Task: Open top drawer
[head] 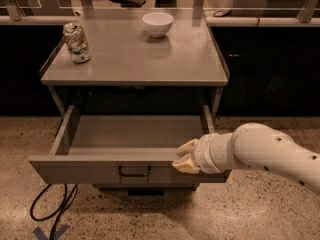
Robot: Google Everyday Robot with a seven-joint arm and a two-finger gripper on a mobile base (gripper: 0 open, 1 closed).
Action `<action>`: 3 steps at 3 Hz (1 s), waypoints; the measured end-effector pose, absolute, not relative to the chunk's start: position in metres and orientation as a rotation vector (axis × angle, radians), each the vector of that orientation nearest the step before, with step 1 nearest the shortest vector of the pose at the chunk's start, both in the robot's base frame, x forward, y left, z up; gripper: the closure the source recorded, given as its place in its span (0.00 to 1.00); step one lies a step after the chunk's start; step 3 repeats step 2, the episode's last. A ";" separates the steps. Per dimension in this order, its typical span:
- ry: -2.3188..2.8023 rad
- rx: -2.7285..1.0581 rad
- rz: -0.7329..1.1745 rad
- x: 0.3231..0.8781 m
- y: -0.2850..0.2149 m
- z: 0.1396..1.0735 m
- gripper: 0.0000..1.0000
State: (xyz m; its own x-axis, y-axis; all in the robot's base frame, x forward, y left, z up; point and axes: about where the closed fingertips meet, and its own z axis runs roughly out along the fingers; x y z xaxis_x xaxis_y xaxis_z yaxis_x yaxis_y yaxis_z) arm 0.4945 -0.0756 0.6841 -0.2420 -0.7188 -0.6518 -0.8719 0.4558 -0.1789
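The top drawer (90, 171) of the grey metal cabinet stands pulled far out toward me. Its inside is bare. A small dark wire handle (134, 172) sits centred on its plain front. My gripper (184, 156) is at the drawer's front top edge, right of the handle, with its tan fingers (188, 147) against the rim. The white arm reaches in from the right. A lower drawer front shows only as a thin strip under the open drawer.
A crushed drink can (76, 43) stands at the cabinet top's left. A white bowl (157, 23) sits at its back middle. A black cable (50, 206) loops on the speckled floor at the lower left. Dark cabinets run behind.
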 end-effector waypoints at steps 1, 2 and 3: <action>2.026 -1.323 0.288 0.495 -0.076 0.684 0.82; 2.026 -1.323 0.288 0.495 -0.076 0.684 0.58; 2.026 -1.323 0.288 0.495 -0.076 0.684 0.58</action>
